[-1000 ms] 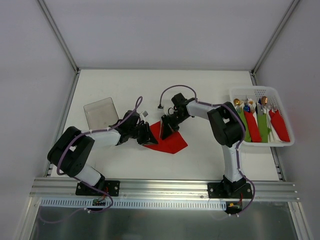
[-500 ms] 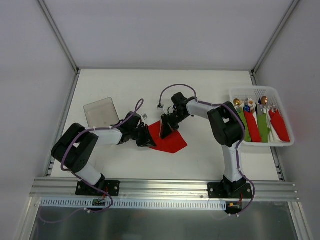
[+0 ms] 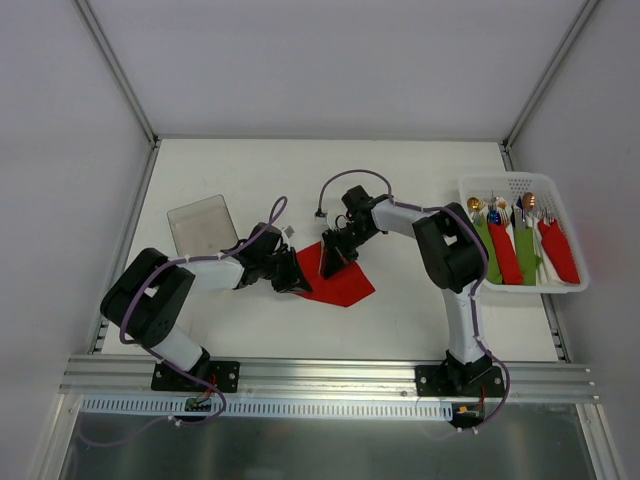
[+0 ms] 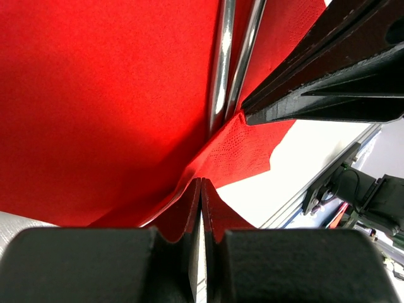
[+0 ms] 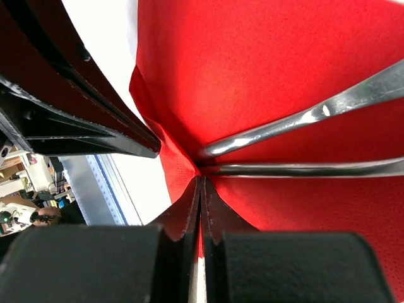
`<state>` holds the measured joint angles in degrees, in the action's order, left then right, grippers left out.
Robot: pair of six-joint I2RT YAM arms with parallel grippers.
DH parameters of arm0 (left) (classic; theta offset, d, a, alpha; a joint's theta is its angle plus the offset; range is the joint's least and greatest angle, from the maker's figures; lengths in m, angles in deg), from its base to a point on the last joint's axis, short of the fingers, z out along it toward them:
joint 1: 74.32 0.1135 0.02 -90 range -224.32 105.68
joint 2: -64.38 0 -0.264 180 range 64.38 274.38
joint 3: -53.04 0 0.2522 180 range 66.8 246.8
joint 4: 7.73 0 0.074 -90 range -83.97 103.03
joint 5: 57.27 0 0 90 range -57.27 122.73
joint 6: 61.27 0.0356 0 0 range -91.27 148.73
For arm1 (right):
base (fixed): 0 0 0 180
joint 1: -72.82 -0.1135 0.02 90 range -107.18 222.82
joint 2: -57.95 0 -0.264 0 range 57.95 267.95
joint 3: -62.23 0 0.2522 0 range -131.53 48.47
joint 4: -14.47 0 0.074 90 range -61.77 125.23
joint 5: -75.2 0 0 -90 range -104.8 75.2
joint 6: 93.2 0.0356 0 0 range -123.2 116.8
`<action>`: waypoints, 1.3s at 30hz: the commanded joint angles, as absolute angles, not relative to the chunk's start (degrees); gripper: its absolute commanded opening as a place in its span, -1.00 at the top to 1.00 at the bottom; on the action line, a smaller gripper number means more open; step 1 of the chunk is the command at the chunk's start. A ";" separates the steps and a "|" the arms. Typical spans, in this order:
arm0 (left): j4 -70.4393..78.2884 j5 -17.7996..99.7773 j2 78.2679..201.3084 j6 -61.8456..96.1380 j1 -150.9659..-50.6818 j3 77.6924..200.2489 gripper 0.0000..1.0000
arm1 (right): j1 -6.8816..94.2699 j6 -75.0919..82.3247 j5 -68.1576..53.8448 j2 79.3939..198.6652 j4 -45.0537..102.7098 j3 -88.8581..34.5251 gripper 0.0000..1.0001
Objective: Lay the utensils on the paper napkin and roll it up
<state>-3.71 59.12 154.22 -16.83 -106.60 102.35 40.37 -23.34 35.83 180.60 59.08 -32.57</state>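
The red paper napkin (image 3: 347, 287) lies at the middle of the table, and its left corner is lifted into a fold (image 4: 240, 142). Two slim silver utensils (image 4: 221, 63) lie side by side on it; only their handles (image 5: 303, 120) show. My left gripper (image 4: 201, 184) is shut on the napkin's raised edge. My right gripper (image 5: 201, 180) is shut on the same corner from the other side, with red paper between its jaws. Both grippers are close together at the napkin's left end (image 3: 312, 272). From above, the arms hide most of the utensils.
A clear plastic container (image 3: 202, 226) sits left of the napkin. A white basket (image 3: 510, 181) at the right edge holds several rolled red and green bundles with cutlery tips poking out. White walls and metal rails bound the table.
The left arm shifted slightly and its jaws finished closing on the napkin's edge. The right arm and the napkin have stayed put.
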 commanded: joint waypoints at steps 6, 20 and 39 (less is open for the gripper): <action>-2.85 58.13 156.13 -15.39 -106.58 103.98 1.00 | 40.65 -23.77 36.18 180.73 60.31 -34.85 1.00; -4.96 57.51 160.36 -18.64 -106.23 103.36 1.00 | 45.39 -25.25 30.91 173.98 66.63 -34.50 0.16; -18.57 56.64 167.74 -34.01 -106.05 98.44 1.00 | 41.97 -21.22 31.52 164.64 64.10 -22.81 0.68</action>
